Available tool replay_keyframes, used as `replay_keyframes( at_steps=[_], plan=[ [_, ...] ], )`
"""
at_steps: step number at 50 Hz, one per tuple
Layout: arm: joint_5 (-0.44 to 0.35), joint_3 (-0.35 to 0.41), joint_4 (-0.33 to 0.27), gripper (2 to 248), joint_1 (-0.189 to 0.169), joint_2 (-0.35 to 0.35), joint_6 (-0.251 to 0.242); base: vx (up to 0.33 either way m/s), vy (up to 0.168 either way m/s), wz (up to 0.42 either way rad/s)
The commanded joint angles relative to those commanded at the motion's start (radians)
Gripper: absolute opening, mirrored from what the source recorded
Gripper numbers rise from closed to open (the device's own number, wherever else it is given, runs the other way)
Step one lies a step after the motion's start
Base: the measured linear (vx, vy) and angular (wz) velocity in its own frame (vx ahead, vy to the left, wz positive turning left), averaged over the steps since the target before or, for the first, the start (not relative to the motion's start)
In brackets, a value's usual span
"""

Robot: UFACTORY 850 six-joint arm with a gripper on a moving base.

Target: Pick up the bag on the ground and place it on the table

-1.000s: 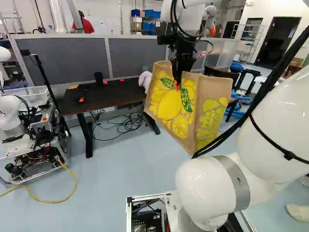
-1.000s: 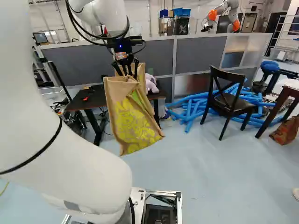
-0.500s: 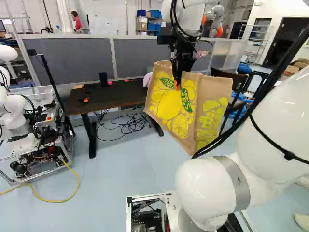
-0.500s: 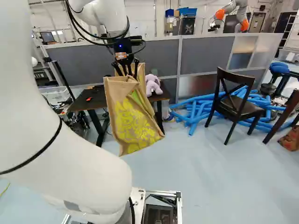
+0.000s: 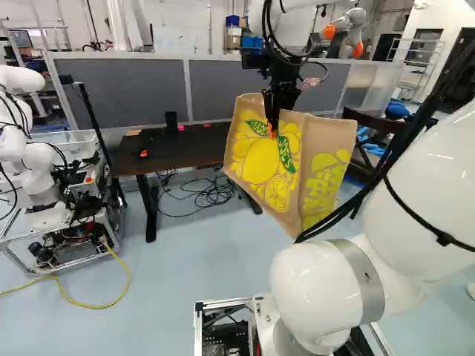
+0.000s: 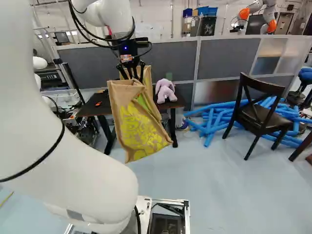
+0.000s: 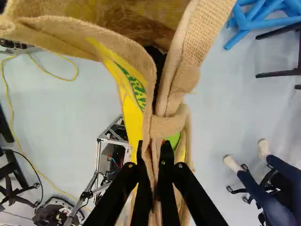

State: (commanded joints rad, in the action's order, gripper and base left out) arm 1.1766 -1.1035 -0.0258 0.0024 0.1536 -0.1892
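Observation:
My gripper (image 5: 272, 127) hangs ahead of the base at the bag's upper edge. The burlap bag (image 5: 260, 159), printed with yellow fruit, is off the floor and tilted, lower corner down. In the wrist view the gripper (image 7: 154, 176) is shut on the bag's gathered upper cloth (image 7: 167, 125), which runs between both fingers. Beyond the bag stands the dark table (image 5: 194, 145), partly covered by it in both base views. A lilac plush toy (image 6: 165, 90) sits on the table's right part, with small red items (image 6: 98, 104) on its left part.
Grey partitions (image 5: 133, 93) rise behind the table, with cables (image 5: 200, 194) under it. Another robot (image 5: 44, 170) stands on a cart at the left; a yellow cable (image 5: 93, 306) lies near it. Rightward are a dark chair (image 6: 261, 114) and blue tubes (image 6: 214, 119). The wrist view shows a person's legs (image 7: 273, 200).
The base has moved: table, partitions and chair have shifted rightward in both base views. Arm and held bag keep nearly the same place against the joint. More of the toy shows beside the bag in the right base view.

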Motion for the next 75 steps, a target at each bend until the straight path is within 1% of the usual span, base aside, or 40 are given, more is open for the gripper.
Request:
replay_keyframes(
  at_steps=[27,75],
  plan=[
    [0.0,0.0,0.0,22,0.0,0.0,0.0,0.123,0.031,0.137],
    [0.0,0.0,0.0,22,0.0,0.0,0.0,0.148,0.004,0.001]
  ],
)
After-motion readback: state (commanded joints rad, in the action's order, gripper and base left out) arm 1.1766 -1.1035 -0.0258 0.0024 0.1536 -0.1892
